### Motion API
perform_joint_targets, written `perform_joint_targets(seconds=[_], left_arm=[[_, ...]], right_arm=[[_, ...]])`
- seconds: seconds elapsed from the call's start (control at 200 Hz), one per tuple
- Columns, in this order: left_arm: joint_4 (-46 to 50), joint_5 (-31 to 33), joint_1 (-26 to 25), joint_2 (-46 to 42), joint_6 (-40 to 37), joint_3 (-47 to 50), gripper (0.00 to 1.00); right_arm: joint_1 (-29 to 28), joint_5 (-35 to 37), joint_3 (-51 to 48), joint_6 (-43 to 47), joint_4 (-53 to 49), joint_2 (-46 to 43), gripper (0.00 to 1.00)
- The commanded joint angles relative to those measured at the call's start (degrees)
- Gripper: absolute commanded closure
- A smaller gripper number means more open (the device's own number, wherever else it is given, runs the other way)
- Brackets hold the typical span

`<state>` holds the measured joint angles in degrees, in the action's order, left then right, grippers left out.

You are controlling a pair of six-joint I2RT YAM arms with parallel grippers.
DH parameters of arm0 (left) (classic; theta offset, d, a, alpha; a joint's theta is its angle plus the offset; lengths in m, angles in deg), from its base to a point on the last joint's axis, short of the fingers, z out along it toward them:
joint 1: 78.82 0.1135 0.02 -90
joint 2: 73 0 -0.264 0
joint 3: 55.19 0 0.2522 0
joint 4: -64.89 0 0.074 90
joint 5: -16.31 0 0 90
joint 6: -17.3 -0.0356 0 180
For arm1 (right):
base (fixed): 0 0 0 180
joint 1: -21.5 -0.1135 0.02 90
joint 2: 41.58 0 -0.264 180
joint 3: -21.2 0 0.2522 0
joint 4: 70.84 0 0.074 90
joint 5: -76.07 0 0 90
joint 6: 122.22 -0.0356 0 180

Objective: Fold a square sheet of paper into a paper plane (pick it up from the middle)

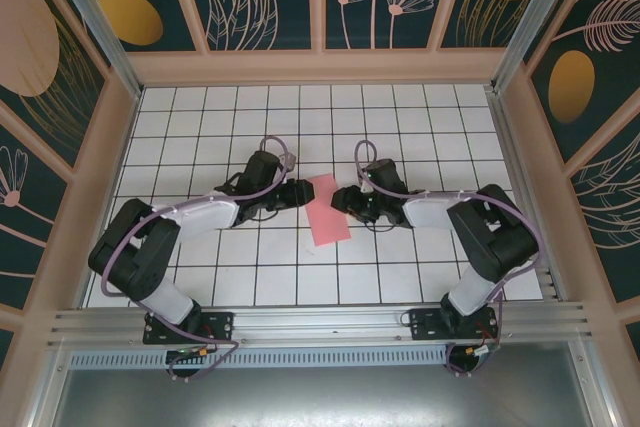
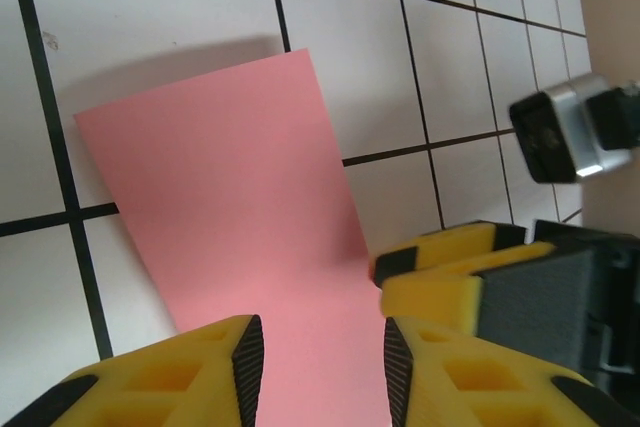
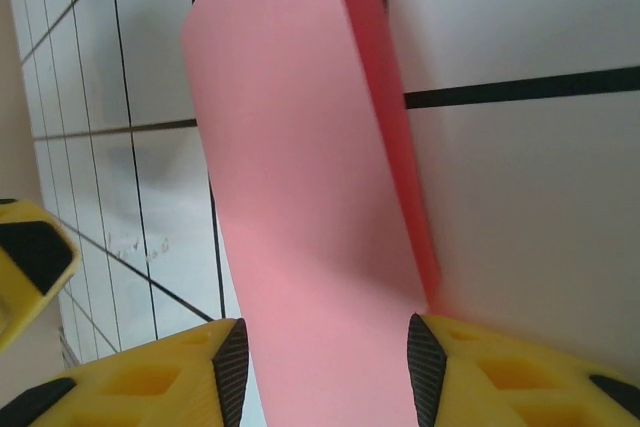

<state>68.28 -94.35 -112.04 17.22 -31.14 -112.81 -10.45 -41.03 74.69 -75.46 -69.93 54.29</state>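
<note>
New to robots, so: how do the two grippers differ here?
The left gripper reaches the pink sheet of paper from its left edge, the right gripper from its right edge. The left gripper overlooks a flat face; the right gripper faces a doubled edge. Shared: yellow fingers, jaws apart over the paper.

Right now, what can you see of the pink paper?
The pink paper is thin, plain and unmarked, a narrow rectangle that looks folded double: the right wrist view shows one layer lifted off another along a long edge. It lies on the white grid table, slightly skewed. The left gripper and right gripper flank it, jaws apart; contact is unclear.
</note>
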Motion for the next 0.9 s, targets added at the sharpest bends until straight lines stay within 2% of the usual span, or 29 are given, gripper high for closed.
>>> perform_joint_targets(seconds=[0.0,0.105,0.235,0.45,0.61,0.706,0.896], left_arm=[[-0.8,1.3,0.2,-3.7,-0.3,2.0,0.59],[-0.4,2.4,0.2,-6.3,-0.6,3.6,0.58],[0.0,2.9,0.1,-8.4,-0.7,5.1,0.55],[-0.1,2.4,0.1,-8.3,-0.4,5.3,0.54],[0.2,2.3,0.2,-8.5,-0.6,5.2,0.54],[0.0,2.1,0.1,-8.4,-0.8,5.3,0.54],[-0.7,0.7,0.1,-8.1,-0.9,5.6,0.54]], right_arm=[[2.0,-3.9,2.6,4.5,0.5,2.3,0.52],[2.3,-0.1,4.0,6.2,-4.3,2.2,0.51],[2.6,1.3,3.7,6.5,-4.7,0.6,0.48],[2.8,-2.1,3.5,4.4,-1.1,3.7,0.48],[2.2,-5.3,2.7,3.4,2.1,3.6,0.56],[2.1,-5.2,2.2,3.0,2.0,3.0,0.66],[2.1,-6.4,-0.4,0.4,6.3,1.8,0.71]])
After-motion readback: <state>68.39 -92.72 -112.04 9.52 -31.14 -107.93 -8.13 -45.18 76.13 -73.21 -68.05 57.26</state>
